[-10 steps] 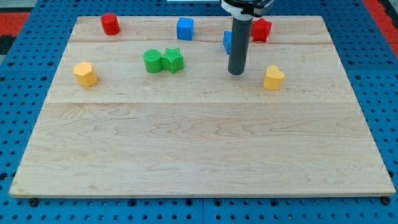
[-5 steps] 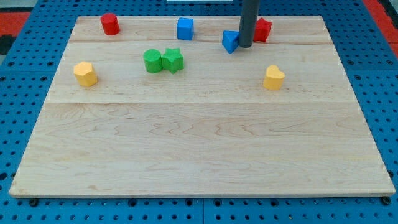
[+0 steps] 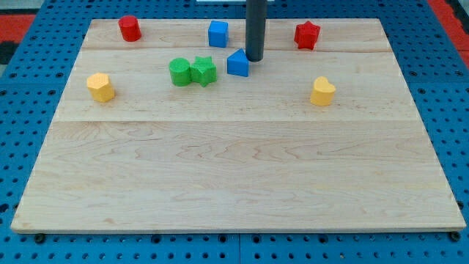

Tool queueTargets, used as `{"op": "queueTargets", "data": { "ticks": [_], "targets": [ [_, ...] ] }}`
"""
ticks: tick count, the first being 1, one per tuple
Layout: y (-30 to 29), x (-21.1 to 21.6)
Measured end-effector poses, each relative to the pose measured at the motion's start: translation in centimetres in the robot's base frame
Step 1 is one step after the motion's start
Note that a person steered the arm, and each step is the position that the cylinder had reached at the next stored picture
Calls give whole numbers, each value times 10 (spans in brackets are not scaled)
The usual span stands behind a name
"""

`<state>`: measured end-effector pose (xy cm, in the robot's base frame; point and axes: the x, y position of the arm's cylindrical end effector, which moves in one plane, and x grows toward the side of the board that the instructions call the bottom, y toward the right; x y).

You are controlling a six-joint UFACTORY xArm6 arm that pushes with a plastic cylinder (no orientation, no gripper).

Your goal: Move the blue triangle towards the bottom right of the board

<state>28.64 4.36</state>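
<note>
My tip (image 3: 254,59) is pressing against the upper right side of the blue triangle (image 3: 237,64); there is no hand on this rod, so nothing is being held; the triangle is sitting near the bench's (image 3: 234,183) top centre, just right of the green star (image 3: 204,70) and below the blue cube (image 3: 218,34).

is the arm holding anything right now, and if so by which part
Nothing is held; the arm has only a rod. My tip stands against the upper right side of the blue triangle, just to the view's right of it.
</note>
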Motion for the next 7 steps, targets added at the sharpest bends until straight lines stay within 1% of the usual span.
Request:
{"op": "queueTargets", "data": {
  "ticks": [2,5,6,7],
  "targets": [
    [2,-14],
    [1,-14],
    [-10,-6],
    [-50,0]
  ]
}}
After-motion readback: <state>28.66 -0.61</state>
